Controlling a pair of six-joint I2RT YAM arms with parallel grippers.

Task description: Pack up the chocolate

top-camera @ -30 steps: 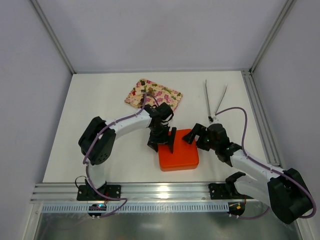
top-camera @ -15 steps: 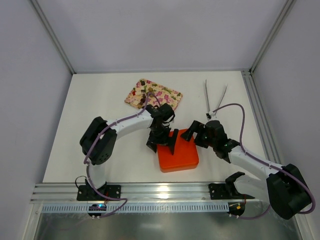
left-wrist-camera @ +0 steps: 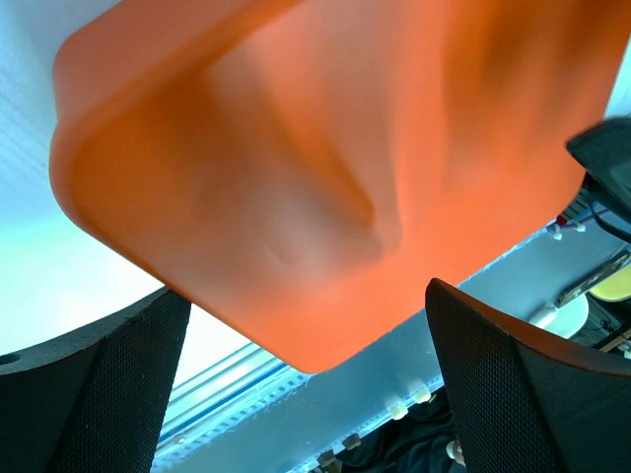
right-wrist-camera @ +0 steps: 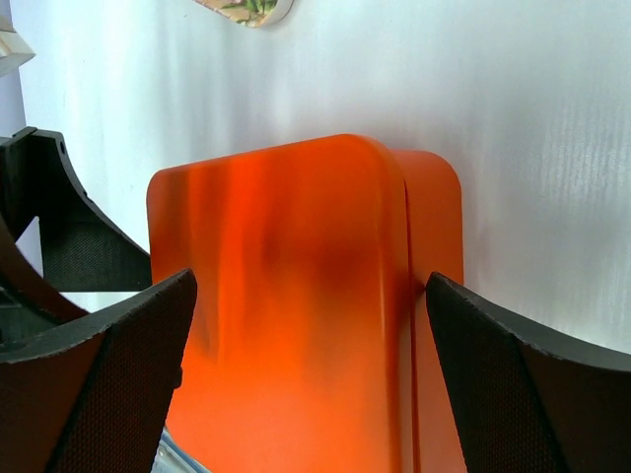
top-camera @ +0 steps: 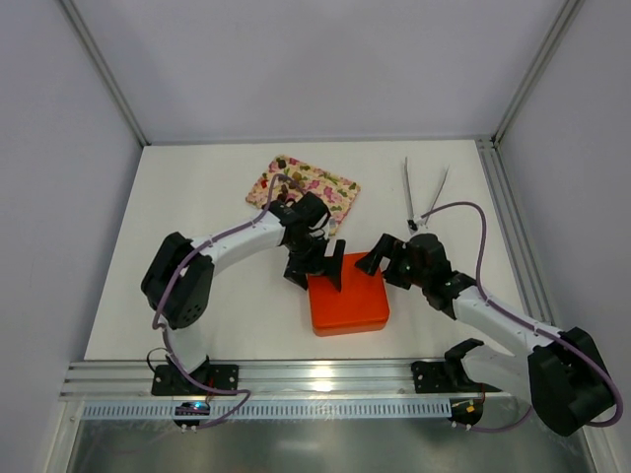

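Note:
The orange square box (top-camera: 350, 304) lies with its lid on, near the table's front middle. The chocolate is hidden: the lid covers the box's inside, and on the pink floral tray (top-camera: 303, 187) I cannot tell lumps from the pattern. My left gripper (top-camera: 315, 272) hovers open over the box's far left corner. In the left wrist view the lid (left-wrist-camera: 296, 177) fills the top, with the gripper (left-wrist-camera: 311, 394) wide apart below it. My right gripper (top-camera: 385, 264) is open at the far right corner. Its fingers (right-wrist-camera: 99, 384) straddle the box (right-wrist-camera: 296, 296) without clamping it.
Metal tongs (top-camera: 424, 192) lie at the back right. The floral tray sits behind the box, close to the left arm's wrist. An aluminium rail (top-camera: 325, 379) runs along the near table edge, and grey walls enclose the other three sides.
The left gripper has opened wider and drawn back toward the box's far edge. The right gripper has opened slightly and also shifted a little away from the box.

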